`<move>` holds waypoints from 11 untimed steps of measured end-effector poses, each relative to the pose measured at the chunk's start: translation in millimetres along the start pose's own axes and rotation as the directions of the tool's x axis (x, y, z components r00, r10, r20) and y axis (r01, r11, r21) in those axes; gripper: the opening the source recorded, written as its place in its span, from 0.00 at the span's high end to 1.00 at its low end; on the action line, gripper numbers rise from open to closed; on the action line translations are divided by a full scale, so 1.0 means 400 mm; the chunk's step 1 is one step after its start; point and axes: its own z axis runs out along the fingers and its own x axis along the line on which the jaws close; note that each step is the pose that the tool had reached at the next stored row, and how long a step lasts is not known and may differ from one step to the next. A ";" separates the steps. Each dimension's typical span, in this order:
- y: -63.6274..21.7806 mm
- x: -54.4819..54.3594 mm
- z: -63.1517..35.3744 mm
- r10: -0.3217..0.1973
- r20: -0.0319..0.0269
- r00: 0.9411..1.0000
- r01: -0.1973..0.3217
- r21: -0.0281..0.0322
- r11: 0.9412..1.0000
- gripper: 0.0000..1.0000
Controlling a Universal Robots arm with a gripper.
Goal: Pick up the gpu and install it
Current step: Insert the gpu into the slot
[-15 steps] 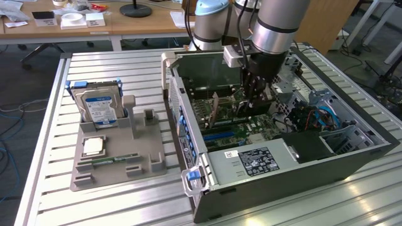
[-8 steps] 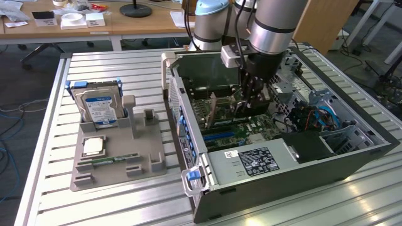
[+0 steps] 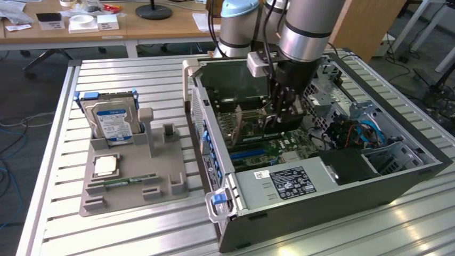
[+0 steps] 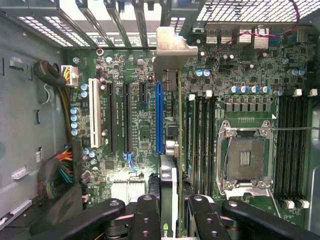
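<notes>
As it hangs edge-on, gpu (image 4: 170, 190) parallels slots (image 4: 159, 117).

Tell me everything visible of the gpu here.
The gpu is a thin flat card, seen edge-on, standing upright inside the open computer case. A silvery metal bracket caps its end nearest the rear slot openings. The gripper is shut on its upper edge. It lines up along the blue slot of the motherboard; whether it is seated there cannot be told.
</notes>
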 end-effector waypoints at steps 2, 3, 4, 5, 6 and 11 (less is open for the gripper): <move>0.003 0.000 0.002 0.000 0.000 1.000 0.000 0.000 1.000 0.73; 0.004 0.000 0.003 0.000 0.000 1.000 0.000 0.000 1.000 0.73; 0.004 0.000 0.004 0.000 0.000 1.000 0.000 0.000 1.000 0.73; 0.004 0.000 0.004 0.000 0.000 1.000 0.000 0.000 1.000 0.73; 0.004 0.000 0.005 0.000 0.000 1.000 0.000 0.000 1.000 0.73; 0.005 0.002 0.005 0.000 0.000 1.000 0.000 0.000 1.000 0.73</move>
